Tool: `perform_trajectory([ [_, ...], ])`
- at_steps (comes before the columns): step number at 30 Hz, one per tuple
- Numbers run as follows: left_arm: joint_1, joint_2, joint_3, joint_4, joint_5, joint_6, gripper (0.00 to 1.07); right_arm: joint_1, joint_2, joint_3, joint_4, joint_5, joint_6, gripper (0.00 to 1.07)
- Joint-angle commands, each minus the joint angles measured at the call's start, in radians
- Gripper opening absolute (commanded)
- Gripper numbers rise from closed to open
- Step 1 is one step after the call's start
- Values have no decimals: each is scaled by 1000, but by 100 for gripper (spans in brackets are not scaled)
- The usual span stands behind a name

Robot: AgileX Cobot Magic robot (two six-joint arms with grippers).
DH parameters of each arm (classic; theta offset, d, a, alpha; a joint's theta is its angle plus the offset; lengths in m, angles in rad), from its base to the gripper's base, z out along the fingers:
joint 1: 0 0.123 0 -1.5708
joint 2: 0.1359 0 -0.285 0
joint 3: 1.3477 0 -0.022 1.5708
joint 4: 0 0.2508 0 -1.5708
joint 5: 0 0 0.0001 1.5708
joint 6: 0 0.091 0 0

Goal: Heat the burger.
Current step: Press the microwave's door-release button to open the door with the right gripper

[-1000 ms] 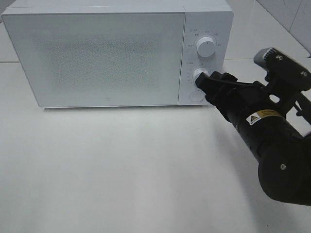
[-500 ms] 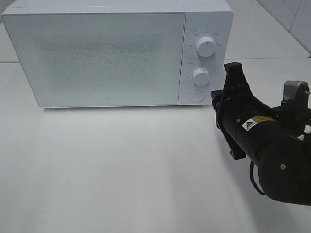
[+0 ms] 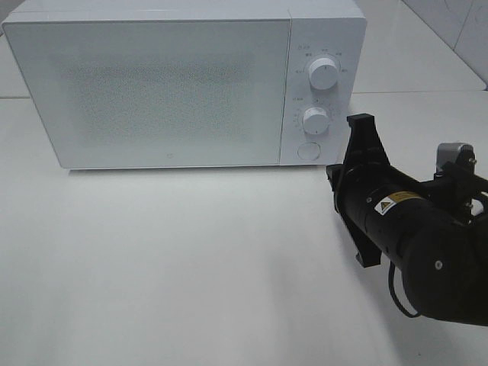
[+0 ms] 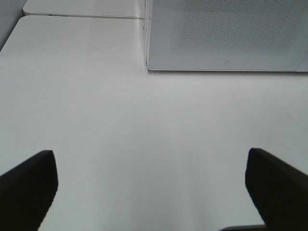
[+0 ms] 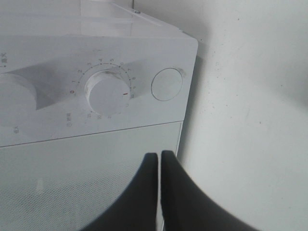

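The burger is out of view; the white microwave stands with its door closed. My right gripper is shut with nothing between its fingers, and it hangs a short way off the control panel. In the right wrist view it faces the lower dial and the round button. The right arm lies to the right of the microwave, below the lower dial. My left gripper is open over bare table, with its fingers far apart and the microwave's front corner ahead of it.
An upper dial sits above the lower one on the panel, and the round button sits under both. The white table stretches in front of the microwave. A tiled wall shows at the back right.
My right gripper has let go of the lower dial, drawn back toward the right, turned at the wrist and shut. The left gripper has stayed open.
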Motion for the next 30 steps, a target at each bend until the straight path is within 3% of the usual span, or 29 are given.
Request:
perform_trajectory([
  [1,3,-18,3,-4,-15,-6,98,-4,45,-21,-2,-32,11,0],
  [7,3,-18,3,-4,-15,-6,98,-4,96,-57,-14,-30,51,0],
  [24,3,-18,3,-4,-15,-6,98,-198,207,-247,-197,96,100,0],
  [30,3,-18,3,-4,-15,-6,98,-210,240,-275,-201,103,121,0],
])
